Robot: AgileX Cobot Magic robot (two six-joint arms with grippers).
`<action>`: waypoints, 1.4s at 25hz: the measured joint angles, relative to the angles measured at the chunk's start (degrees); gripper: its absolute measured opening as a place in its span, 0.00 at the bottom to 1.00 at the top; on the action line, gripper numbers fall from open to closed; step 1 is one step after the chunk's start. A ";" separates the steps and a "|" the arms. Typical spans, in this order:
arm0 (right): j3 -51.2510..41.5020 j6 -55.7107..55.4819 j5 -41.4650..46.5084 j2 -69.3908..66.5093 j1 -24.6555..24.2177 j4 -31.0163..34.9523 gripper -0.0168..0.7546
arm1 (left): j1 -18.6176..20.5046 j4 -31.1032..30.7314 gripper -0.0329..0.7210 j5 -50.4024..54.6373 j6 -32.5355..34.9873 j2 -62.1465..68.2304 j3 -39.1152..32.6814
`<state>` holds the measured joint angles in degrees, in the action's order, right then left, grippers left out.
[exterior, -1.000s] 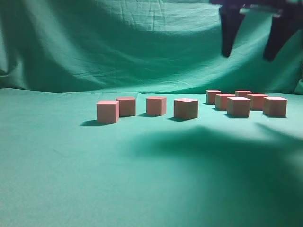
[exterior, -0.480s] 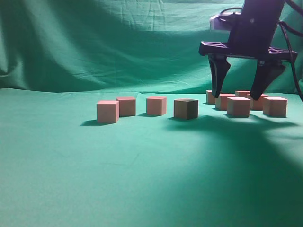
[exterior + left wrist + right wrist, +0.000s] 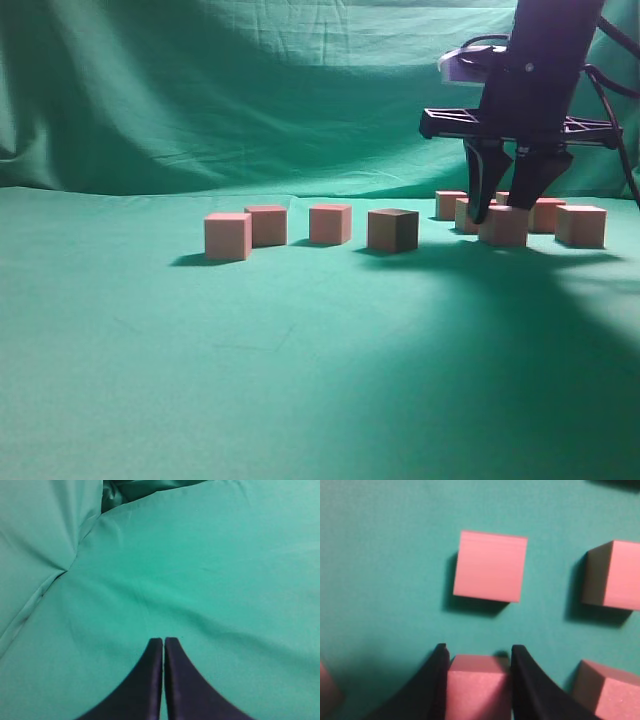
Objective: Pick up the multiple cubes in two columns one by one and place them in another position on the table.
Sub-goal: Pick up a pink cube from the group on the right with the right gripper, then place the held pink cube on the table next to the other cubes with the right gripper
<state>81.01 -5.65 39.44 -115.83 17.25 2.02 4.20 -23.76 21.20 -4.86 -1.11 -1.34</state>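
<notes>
desk (image 3: 150,380): teal-green cloth, same cloth hanging behind. All cubes sit on it, none lifted.

right arm (image 3: 545,50): down over the right-hand cluster, reaching from above.

left hand (image 3: 163,680): fingers pressed together, nothing between them, only bare cloth beneath. Not visible in the exterior view.

right hand (image 3: 505,205): fingers straddling one cube. Wrist view shows both pads (image 3: 437,680) touching or nearly touching its side faces. Looks clamped on it, but the cube is on the desk, so grip not proven by a lift.

source cluster (image 3: 520,215): six cubes in two columns at right, counting the one in the hand. Back ones partly hidden behind the fingers.

placed row (image 3: 310,228): four cubes spread from left of centre to a little right of it, well apart from the cluster. The rightmost one sits in the arm's shadow.

target cube (image 3: 503,226): front row of the cluster, left column, between the fingers.

neighbour cubes (image 3: 490,566): one just ahead, two to the side, all clear of the fingers.

progress: roughly four of ten moved, judging by layout. Fifth pick in hand, five more after it.
</notes>
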 joint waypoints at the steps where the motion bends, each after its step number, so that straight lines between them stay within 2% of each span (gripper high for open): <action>1: 0.00 0.00 0.47 0.00 0.00 0.00 0.34 | 0.00 0.00 0.04 0.00 0.00 0.00 0.00; 5: 0.00 0.10 4.36 3.83 0.13 -0.12 0.34 | 0.00 0.00 0.04 0.00 0.00 0.00 0.00; 9: 0.00 3.02 9.58 11.12 3.01 -0.20 0.34 | 0.00 0.00 0.04 0.00 0.00 0.00 0.00; 12: 0.00 4.93 14.12 14.90 7.16 0.11 0.34 | 0.00 0.00 0.04 0.00 0.00 0.00 0.00; 16: 0.00 5.31 15.61 15.15 14.63 0.25 0.34 | 0.00 0.00 0.04 0.00 0.00 0.00 0.00; 20: 0.00 5.37 11.25 12.52 22.40 0.60 0.34 | 0.00 0.00 0.04 0.00 0.00 0.00 0.00; 23: 0.35 5.44 7.78 9.05 26.21 0.86 0.34 | 0.00 0.00 0.04 0.00 0.00 0.00 0.00; 35: 8.11 5.57 5.64 -1.34 27.51 0.78 0.34 | 0.00 0.00 0.04 0.00 0.00 0.00 0.00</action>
<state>89.12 -0.08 45.08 -117.17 44.76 2.81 4.20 -23.76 21.20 -4.86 -1.11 -1.34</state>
